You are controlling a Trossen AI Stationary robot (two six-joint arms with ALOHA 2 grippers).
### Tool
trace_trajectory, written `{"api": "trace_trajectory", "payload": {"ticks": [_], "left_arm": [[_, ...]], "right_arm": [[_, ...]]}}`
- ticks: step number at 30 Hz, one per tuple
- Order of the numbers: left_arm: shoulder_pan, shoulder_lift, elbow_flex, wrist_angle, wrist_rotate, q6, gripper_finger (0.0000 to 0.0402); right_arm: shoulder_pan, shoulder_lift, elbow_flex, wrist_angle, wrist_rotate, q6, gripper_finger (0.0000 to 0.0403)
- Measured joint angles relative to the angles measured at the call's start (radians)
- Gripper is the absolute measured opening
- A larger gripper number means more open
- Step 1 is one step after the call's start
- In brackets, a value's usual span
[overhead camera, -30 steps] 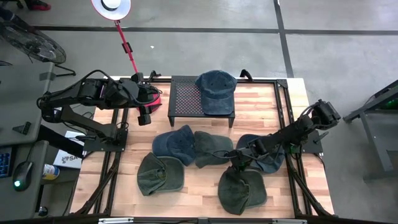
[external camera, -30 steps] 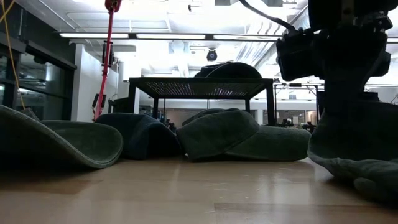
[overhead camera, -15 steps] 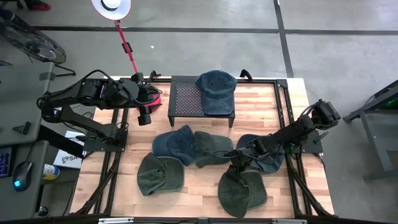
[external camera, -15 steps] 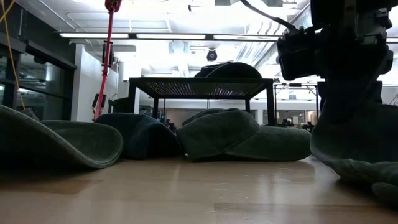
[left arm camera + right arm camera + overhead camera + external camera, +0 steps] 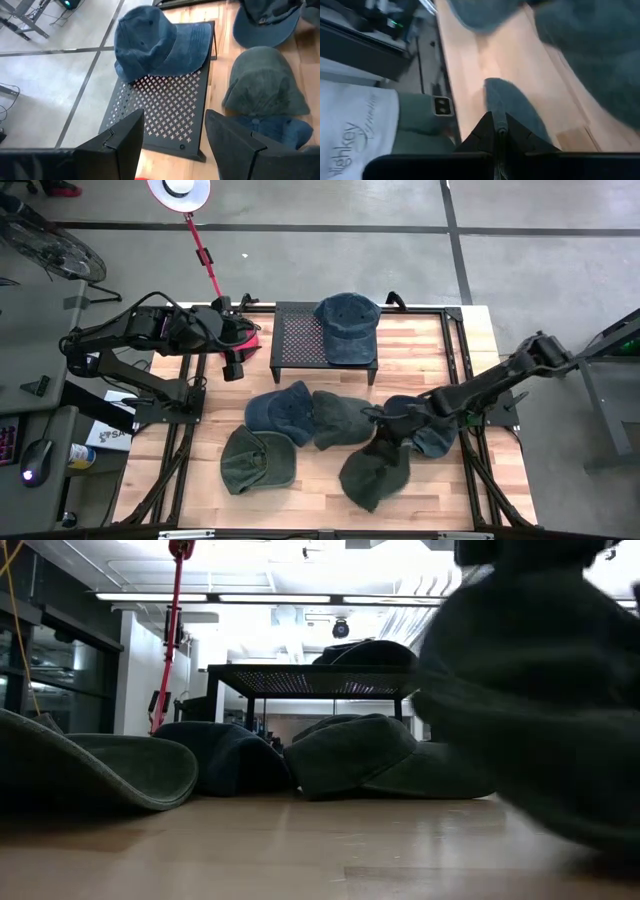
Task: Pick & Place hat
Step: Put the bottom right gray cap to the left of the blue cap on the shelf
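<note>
Green hat pinched in closed right hand, six hats total, left hand open, empty

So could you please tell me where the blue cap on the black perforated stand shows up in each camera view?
High view: blue cap at top centre, on the stand's right half.
Low view: dark hump on the stand, upper centre.
Left wrist view: upper middle, beyond the left gripper.
Right wrist view: not in it.
Shared landmark: the stand.
</note>
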Motion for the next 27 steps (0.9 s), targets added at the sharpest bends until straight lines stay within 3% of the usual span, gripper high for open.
{"api": "trace_trajectory", "payload": {"ticks": [13, 27], "left_arm": [[0.000, 0.000, 0.000, 0.112, 0.077, -0.023, 0.0204], [0.000, 0.089, 0.000, 0.390, 0.151, -0.033, 0.0204]], "right_arm": [[0.000, -0.249, 0.000, 0.005, 0.157, -0.237, 0.0003], [-0.013, -0.433, 0.001, 0.094, 0.221, -0.549, 0.0003]]}}
